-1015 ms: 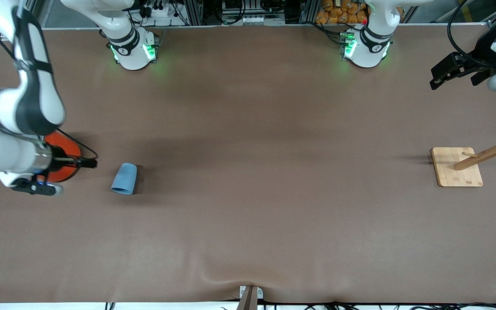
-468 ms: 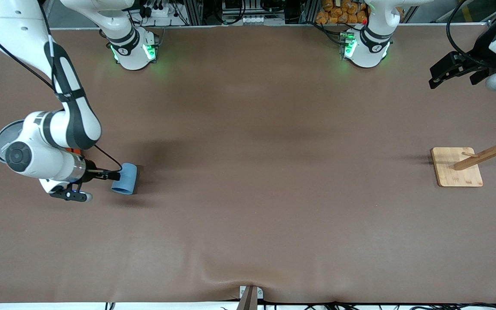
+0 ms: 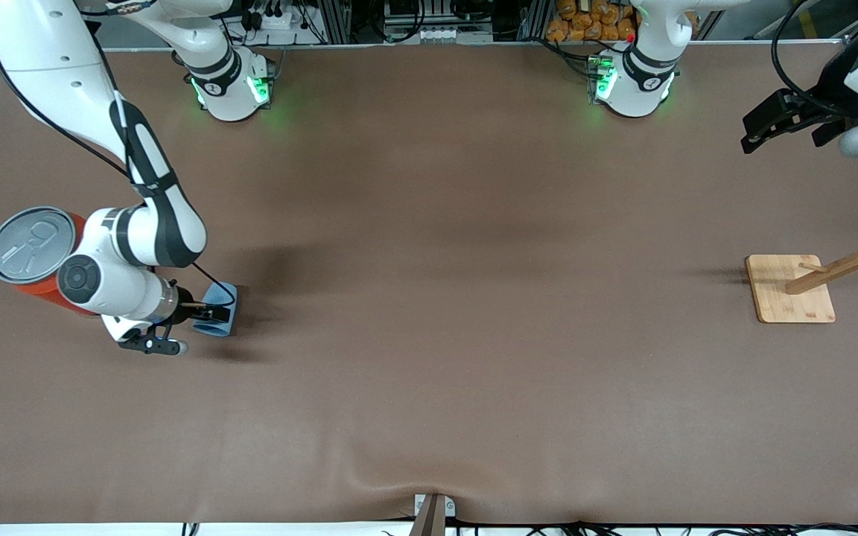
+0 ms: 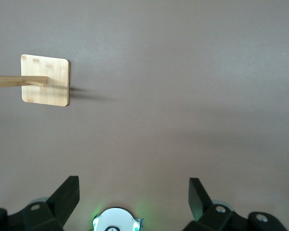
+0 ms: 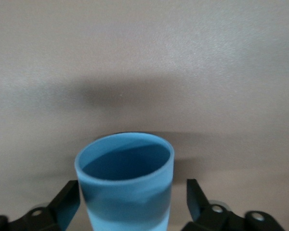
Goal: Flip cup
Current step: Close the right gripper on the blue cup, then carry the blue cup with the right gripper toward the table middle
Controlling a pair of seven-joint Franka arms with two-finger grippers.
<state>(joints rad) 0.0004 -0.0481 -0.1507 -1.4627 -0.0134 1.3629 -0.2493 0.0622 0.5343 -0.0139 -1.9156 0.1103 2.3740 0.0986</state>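
Overhead, the cup [image 3: 220, 310] lies on the tabletop [image 3: 429, 298] beside the orange can [image 3: 30, 253], under the right gripper [image 3: 209, 313]. The left gripper [image 4: 134, 192] waits, jaws wide, above the wooden rack [image 4: 44, 86]. Meanwhile the right wrist view shows jaws flanking the cup [image 5: 127, 187], not touching.

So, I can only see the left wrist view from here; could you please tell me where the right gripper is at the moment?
Observer: The right gripper is down at the cup, toward the right arm's end of the table.
Operator: Thank you. Has it gripped the cup?
Observer: Not yet. Its fingers stand open on either side of the cup, with a gap showing at one.
Operator: My left gripper just waits open here. Is anything else close to that cup?
Observer: An orange can with a grey lid stands beside the right arm's wrist.
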